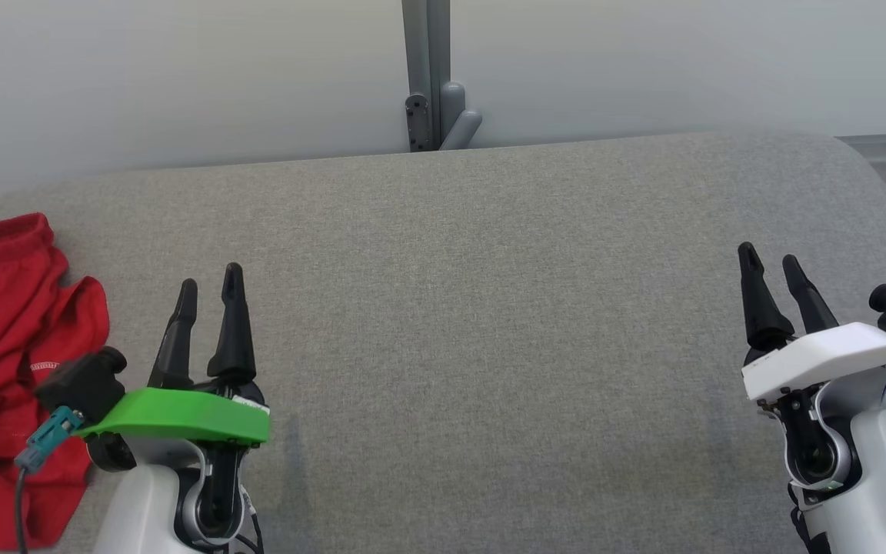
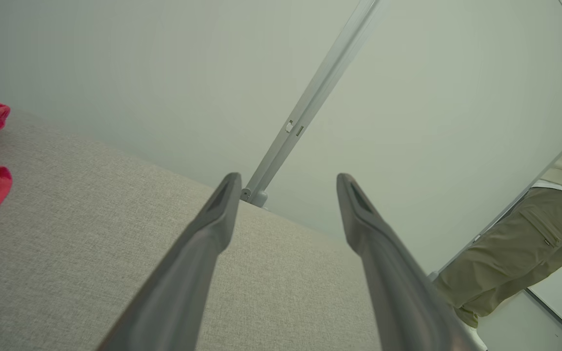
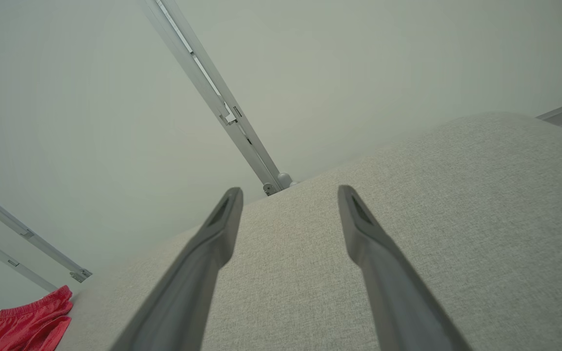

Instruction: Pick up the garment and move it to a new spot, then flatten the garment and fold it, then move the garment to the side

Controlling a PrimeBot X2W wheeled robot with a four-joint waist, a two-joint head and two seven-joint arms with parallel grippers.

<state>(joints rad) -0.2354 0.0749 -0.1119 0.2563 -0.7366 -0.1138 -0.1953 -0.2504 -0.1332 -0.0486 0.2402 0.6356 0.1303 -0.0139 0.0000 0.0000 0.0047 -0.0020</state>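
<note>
Grey fabric-covered desk [image 1: 489, 308], broad, backed by a pale wall with a grey post [image 1: 426, 69]. On its left end lies one red garment [image 1: 4, 346], crumpled, just beside my left arm. My left tool [image 1: 211, 278], green-capped, and my right tool [image 1: 767, 254], white-capped, hover over the near left and near right of the desk, well apart, both with fingers spread and holding nothing; a person's khaki trouser leg [image 2: 515, 248] stands beyond the desk's edge.

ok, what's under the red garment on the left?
The red garment lies crumpled on the grey padded table, at its left end. Only table fabric shows around its edges; anything beneath its folds is covered.
</note>
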